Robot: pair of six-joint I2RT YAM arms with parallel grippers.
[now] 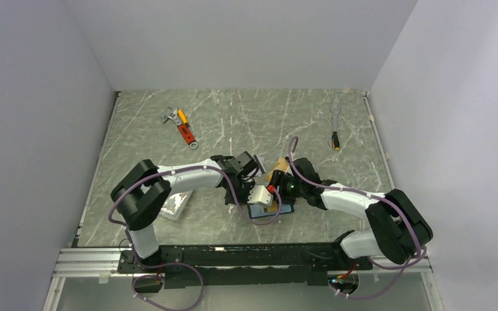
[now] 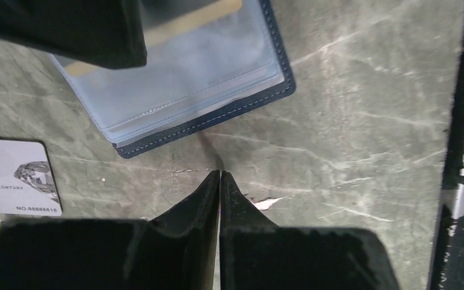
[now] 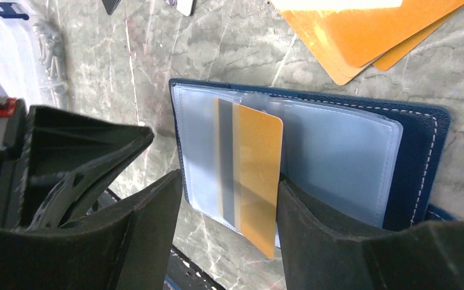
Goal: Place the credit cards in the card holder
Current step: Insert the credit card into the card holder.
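Open card holder (image 3: 420, 151) lies flat on the desk (image 3: 229, 42) — orange-gold card (image 3: 258, 169) sits partway in its clear sleeve. Right end effector (image 3: 229, 181) released, jaws straddling that card. Left end effector (image 2: 220, 176) clenched on nothing — silver-white card (image 2: 15, 178) lies nearby.

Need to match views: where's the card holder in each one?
Top external: card holder low centre, partly covered, its whole front edge showing.
Left wrist: upper left, open, clear sleeves facing up.
Right wrist: centre to right, open.
Shared landmark: the orange card partly tucked into a sleeve, seen in both wrist views.
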